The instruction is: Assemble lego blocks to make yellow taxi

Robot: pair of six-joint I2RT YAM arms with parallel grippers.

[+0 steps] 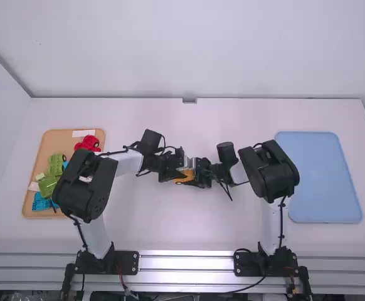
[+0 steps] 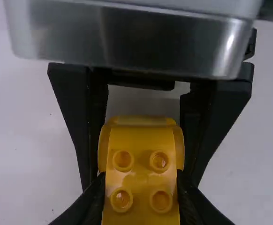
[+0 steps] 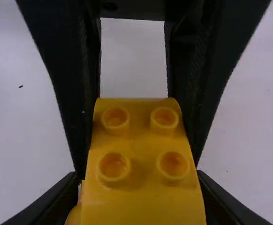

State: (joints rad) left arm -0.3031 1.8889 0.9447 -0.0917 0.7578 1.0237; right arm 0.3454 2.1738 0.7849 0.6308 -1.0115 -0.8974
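Note:
Over the middle of the table, my left gripper [image 1: 176, 174] and right gripper [image 1: 200, 176] face each other with a yellow taxi piece [image 1: 185, 178] between them. The left wrist view has the yellow piece [image 2: 141, 164], four round studs on its face, and my left gripper [image 2: 140, 182] shut on its near end; the right fingers [image 2: 211, 117] flank its far end. In the right wrist view my right gripper [image 3: 140, 178] is shut on the same studded yellow body [image 3: 139, 159], with the left fingers [image 3: 64, 70] around the opposite end. Its underside is hidden.
An orange tray [image 1: 44, 147] at the left holds a red wheeled piece [image 1: 88, 143], green blocks [image 1: 49, 184] and blue blocks [image 1: 40, 202], partly behind the left arm. A blue tray [image 1: 320, 175] lies at the right, beside the right arm.

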